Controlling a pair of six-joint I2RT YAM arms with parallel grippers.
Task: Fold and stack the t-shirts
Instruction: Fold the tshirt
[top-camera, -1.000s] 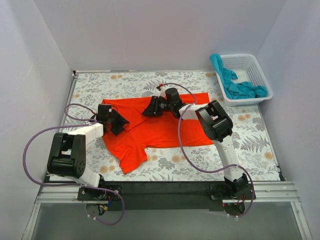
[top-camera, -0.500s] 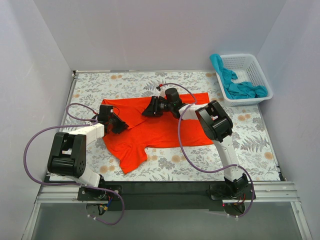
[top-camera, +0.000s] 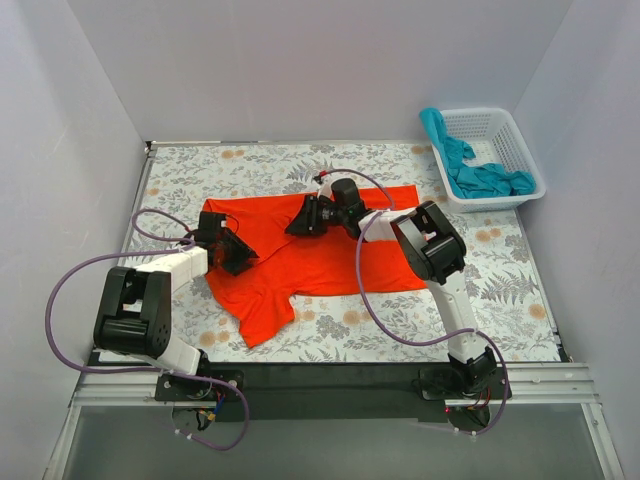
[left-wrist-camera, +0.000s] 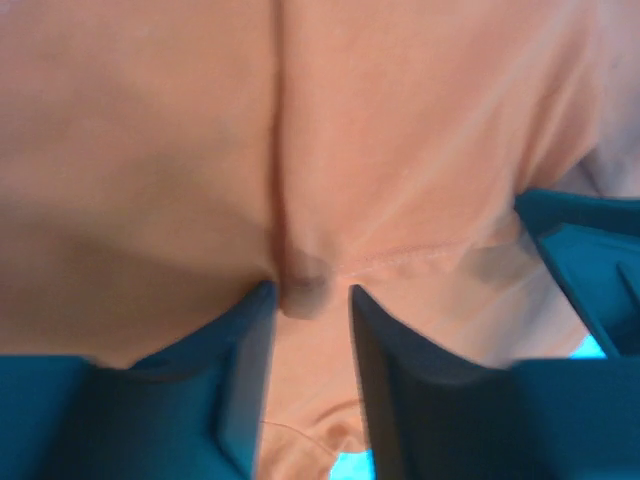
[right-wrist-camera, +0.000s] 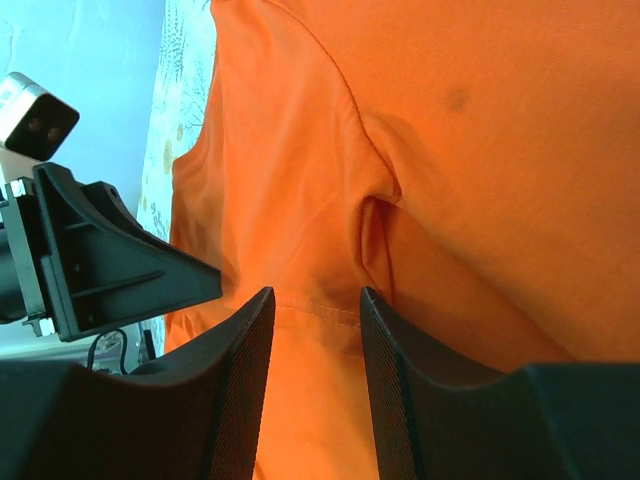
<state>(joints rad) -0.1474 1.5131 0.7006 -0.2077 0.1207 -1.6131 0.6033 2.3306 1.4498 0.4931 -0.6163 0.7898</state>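
Orange-red t-shirt (top-camera: 320, 268) is lying spread at centre of table (top-camera: 500, 290), and left gripper (top-camera: 241, 256) jaws are open astride a pucker of cloth at its 9 o'clock edge. Right gripper (top-camera: 300, 220) is sitting at a fold inside the 12 o'clock edge, jaws astride cloth; cannot tell whether they are gripping. Teal t-shirt (top-camera: 482, 181) is lying in basket (top-camera: 522, 150) at 2 o'clock.

No lettering, label or number is legible anywhere (wrist views included).

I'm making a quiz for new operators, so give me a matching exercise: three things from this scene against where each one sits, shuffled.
1. orange-red t-shirt
2. teal t-shirt
3. white basket

a. at the table's far right corner
b. spread across the table's middle
c. heaped in the basket, draped over its rim

Pairs: 1-b, 2-c, 3-a.
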